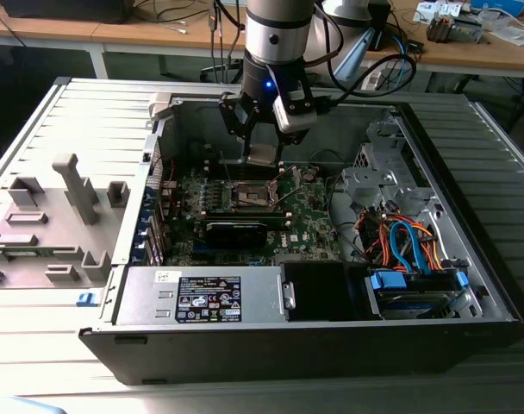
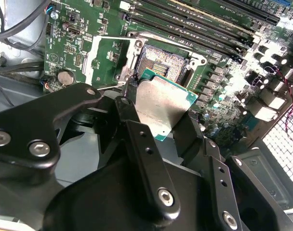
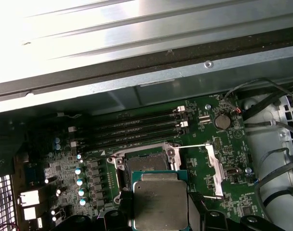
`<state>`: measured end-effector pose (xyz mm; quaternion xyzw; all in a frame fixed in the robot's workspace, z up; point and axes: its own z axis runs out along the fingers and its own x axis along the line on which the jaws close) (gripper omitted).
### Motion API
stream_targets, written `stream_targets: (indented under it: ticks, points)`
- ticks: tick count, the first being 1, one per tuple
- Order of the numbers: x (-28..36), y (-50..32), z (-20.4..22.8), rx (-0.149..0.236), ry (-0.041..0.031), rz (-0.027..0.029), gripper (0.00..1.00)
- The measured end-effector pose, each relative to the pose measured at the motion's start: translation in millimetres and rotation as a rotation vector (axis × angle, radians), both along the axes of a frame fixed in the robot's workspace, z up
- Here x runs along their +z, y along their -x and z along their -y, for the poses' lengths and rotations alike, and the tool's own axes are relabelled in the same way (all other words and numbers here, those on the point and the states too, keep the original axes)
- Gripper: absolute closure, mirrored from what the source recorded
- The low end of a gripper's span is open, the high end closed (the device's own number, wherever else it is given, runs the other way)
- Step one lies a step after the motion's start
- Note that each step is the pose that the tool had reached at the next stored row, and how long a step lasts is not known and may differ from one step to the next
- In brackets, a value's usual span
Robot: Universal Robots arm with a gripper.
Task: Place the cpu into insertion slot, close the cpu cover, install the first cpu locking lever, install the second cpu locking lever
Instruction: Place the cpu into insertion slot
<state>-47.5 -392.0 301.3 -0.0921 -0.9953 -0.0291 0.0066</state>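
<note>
Misalignment worries us: the black pincer [image 2: 156, 118] grips the flat silver-topped square cpu [image 1: 263, 156], upper middle of the exterior view, above the metal-rimmed square insertion slot [image 1: 252, 197]. Tilt could bend pins, we judge.

Grey slatted table [image 1: 98, 121] carries open PC case [image 1: 288, 349] & grey jig [image 1: 64, 216] at the exterior view's left.

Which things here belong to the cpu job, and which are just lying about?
Job: small silver-topped square cpu, clamped in the black gripper; square metal-rimmed insertion slot, empty; thin silvery cpu cover, swung open beside the slot.
Bystanders: grey labelled power supply box; blue and orange cables; long black rectangular card; round silver coin battery.
</note>
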Motion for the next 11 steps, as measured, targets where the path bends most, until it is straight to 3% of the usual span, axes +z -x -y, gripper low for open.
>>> stream_targets:
  ticks: [11]
  points:
    - [-0.1,0.0,0.0,-0.016,0.0000,0.0000,0.45]
